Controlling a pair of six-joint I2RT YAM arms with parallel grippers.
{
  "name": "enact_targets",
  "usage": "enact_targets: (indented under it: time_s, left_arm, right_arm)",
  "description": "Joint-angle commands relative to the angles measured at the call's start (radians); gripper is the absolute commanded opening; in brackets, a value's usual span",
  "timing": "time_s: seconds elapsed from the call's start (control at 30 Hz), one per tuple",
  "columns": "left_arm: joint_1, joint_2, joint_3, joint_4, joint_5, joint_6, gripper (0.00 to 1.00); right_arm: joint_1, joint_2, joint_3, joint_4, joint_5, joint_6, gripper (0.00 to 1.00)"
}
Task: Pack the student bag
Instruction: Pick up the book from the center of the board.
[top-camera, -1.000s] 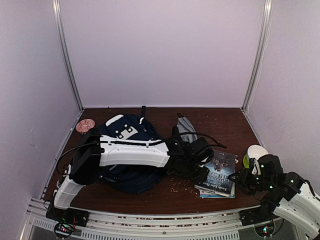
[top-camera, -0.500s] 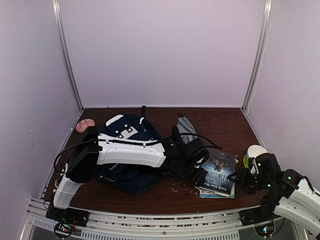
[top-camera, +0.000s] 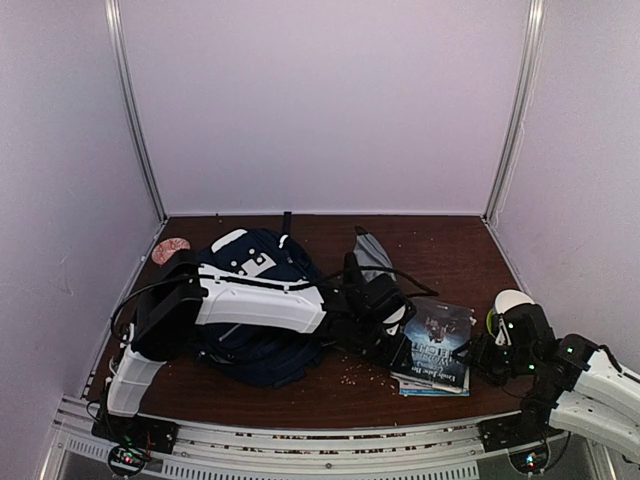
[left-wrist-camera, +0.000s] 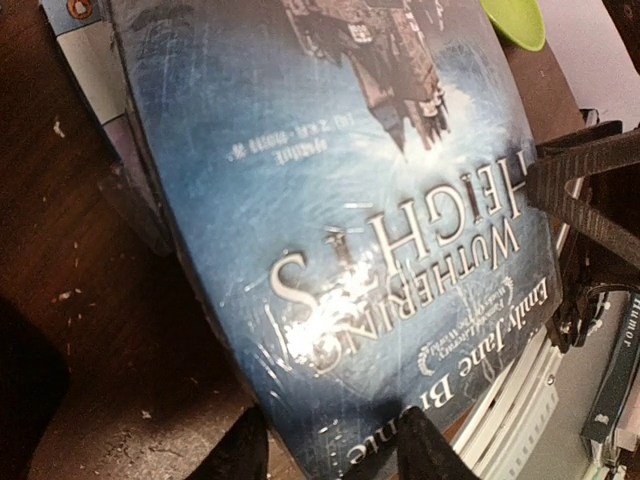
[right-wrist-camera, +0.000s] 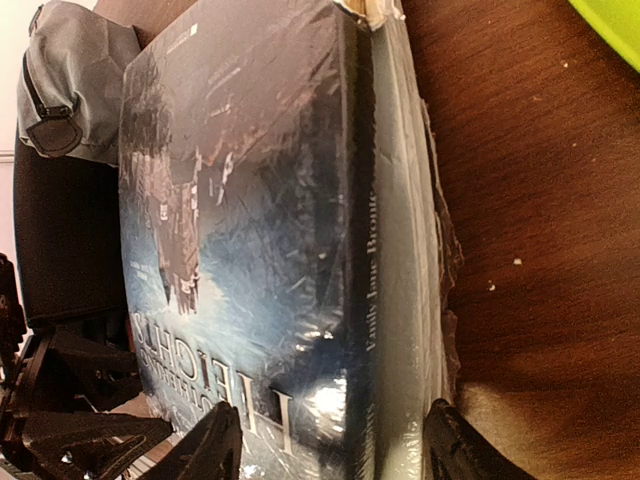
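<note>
While the left pincer (left-wrist-camera: 330, 450) and the right pincer (right-wrist-camera: 330, 450) both stand spread at opposite sides of the glossy book (top-camera: 436, 338) near the bench's (top-camera: 440, 245) front edge, a lopsided squeeze could skid it away from the student bag (top-camera: 262, 355) lying toward the left edge.

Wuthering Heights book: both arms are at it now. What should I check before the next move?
1. Left gripper open, facing the book: ok.
2. Right gripper open, lined up on the spine: ok.
3. Only one arm at the book: not ok, both are.
4. Student bag opening unzipped: cannot tell, the left arm covers it.
5. Book free to lift alone: cannot tell, it lies on another book.
</note>
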Motion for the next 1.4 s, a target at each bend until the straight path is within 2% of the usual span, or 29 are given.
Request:
enact_targets:
  time_s: [0.0, 0.1, 0.17, 0.3, 0.77, 1.1, 1.27, 1.37]
  left_arm:
    - [0.002, -0.03, -0.035, 0.06, 0.031, -0.02, 0.7]
    - [0.003, -0.037, -0.047, 0.062, 0.016, -0.023, 0.64]
    - [0.004, -0.038, -0.05, 0.062, 0.008, -0.024, 0.62]
    - [0.003, -0.039, -0.048, 0.061, -0.002, -0.028, 0.59]
    - [0.005, -0.055, -0.065, 0.052, -0.022, -0.021, 0.59]
    - [0.006, -0.055, -0.096, 0.078, -0.027, -0.02, 0.56]
    - [0.005, -0.062, -0.114, 0.081, -0.038, -0.02, 0.53]
    - [0.005, -0.067, -0.118, 0.079, -0.053, -0.018, 0.52]
  right_arm:
    - [0.005, -0.049, 0.067, -0.086, 0.075, -0.029, 0.63]
    - [0.005, -0.121, 0.137, -0.197, 0.158, -0.051, 0.64]
    - [0.005, -0.132, 0.152, -0.203, 0.139, -0.052, 0.64]
    - [0.008, -0.087, 0.132, -0.164, 0.048, -0.047, 0.65]
    - [0.014, 0.009, 0.027, 0.009, -0.028, -0.018, 0.66]
    - [0.015, 0.091, -0.006, 0.09, -0.073, -0.012, 0.66]
    - [0.02, -0.001, 0.093, -0.113, 0.102, -0.06, 0.65]
    - [0.02, -0.064, 0.137, -0.182, 0.127, -0.064, 0.65]
